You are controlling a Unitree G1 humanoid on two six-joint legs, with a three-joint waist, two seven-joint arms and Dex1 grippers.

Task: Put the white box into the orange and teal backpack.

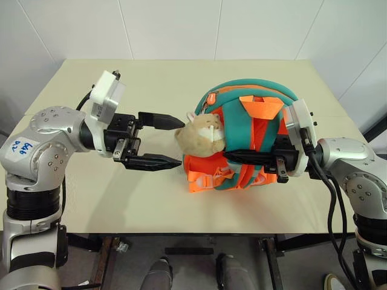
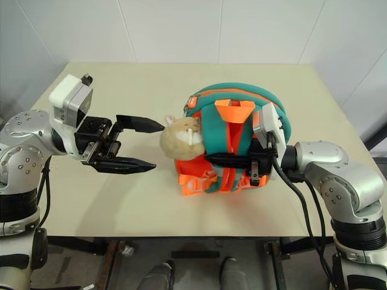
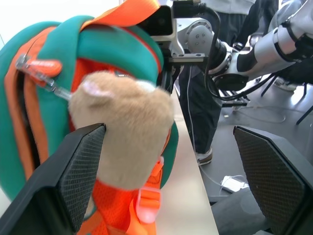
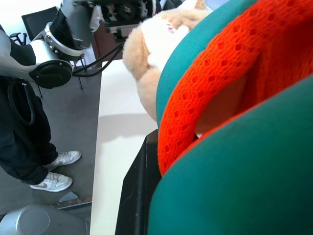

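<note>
pinning the orange and teal backpack (image 1: 248, 136) upright, the right gripper (image 1: 233, 157) is clamped on a strap – probably to steady it. left gripper (image 1: 164, 142) hangs wide open and empty beside the plush charm (image 1: 202, 134) – no white box visible.

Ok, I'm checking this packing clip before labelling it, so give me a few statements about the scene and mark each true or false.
1. The left gripper is open and holds nothing. True.
2. The right gripper is shut on the orange and teal backpack's straps. True.
3. The tan plush animal charm hangs on the backpack's side facing the right arm. False: it sits on the side facing the left gripper.
4. The backpack lies on a blue cloth. False: it rests directly on the beige table.
5. The left gripper's fingers clamp the plush charm. False: they stand apart just beside it, one finger near its ear.
</note>
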